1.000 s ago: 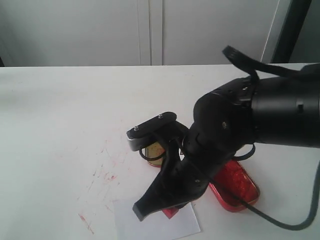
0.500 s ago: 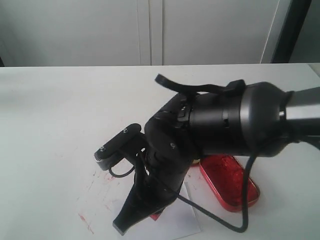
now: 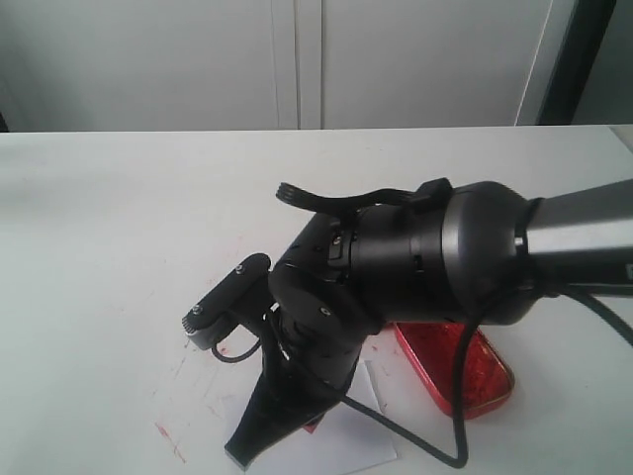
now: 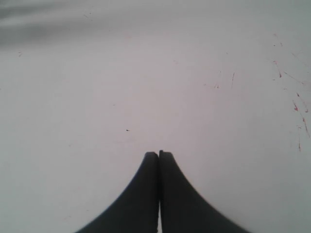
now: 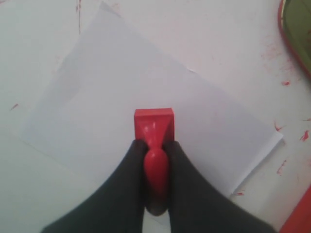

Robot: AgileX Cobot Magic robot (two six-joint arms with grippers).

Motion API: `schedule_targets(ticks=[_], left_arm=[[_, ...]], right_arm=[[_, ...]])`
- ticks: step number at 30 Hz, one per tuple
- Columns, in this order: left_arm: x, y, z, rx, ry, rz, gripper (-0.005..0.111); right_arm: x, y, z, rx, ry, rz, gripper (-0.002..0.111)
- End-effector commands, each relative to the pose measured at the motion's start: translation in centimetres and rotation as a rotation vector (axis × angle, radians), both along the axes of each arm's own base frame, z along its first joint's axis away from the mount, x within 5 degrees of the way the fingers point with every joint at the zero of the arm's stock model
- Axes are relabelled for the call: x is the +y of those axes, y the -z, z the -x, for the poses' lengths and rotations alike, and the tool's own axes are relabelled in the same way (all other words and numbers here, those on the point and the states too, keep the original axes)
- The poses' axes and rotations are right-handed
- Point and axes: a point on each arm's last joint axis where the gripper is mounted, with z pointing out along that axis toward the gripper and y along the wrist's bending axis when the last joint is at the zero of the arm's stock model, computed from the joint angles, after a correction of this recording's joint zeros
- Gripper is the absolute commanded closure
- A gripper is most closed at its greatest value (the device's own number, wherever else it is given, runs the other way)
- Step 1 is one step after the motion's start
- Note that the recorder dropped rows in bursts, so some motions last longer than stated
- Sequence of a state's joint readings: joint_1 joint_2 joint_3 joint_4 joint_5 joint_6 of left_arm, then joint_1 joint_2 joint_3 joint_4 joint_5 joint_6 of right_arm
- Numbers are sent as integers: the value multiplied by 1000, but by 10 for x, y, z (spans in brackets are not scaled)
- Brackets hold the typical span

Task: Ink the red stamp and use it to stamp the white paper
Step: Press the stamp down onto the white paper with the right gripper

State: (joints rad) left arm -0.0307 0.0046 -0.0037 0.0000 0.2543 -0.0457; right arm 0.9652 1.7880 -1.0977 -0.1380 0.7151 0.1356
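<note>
My right gripper [image 5: 154, 141] is shut on the knobbed handle of the red stamp [image 5: 154, 120]. The stamp's square block points down over the middle of the white paper [image 5: 107, 102]. Whether the block touches the sheet I cannot tell. In the exterior view the right arm reaches down to the left, and its gripper [image 3: 277, 437] sits over the paper [image 3: 371, 440] near the front edge, where a sliver of the stamp [image 3: 312, 427] shows. My left gripper [image 4: 158, 154] is shut and empty above bare tabletop.
The red oval ink tin [image 3: 470, 371] lies just right of the paper, partly behind the arm. In the right wrist view the gold lid's rim [image 5: 294, 29] shows at one corner. Red scratch marks [image 3: 170, 440] dot the white table [image 3: 119, 218].
The right arm has swung left and lower, carrying the stamp a little way across the paper. The arm now hides the gold lid in the exterior view.
</note>
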Motion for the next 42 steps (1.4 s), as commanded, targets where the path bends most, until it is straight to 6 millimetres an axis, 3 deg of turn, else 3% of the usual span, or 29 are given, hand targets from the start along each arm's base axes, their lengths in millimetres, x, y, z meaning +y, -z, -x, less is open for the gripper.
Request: schedule_targets(ticks=[1,15,38,42], left_arm=[[0,1,0,-1,-2,10,107],[0,1,0,-1,-2,10,107],[0,1,0,-1,-2,10,107],[0,1,0,-1,-2,10,107]], right_arm=[[5,-3,-1,-11,6,-46,108],[6,11,-2,14,9,-8,108],[5,4,-8,53,63,-20,108],[7,13,-9,69,70,-19,108]])
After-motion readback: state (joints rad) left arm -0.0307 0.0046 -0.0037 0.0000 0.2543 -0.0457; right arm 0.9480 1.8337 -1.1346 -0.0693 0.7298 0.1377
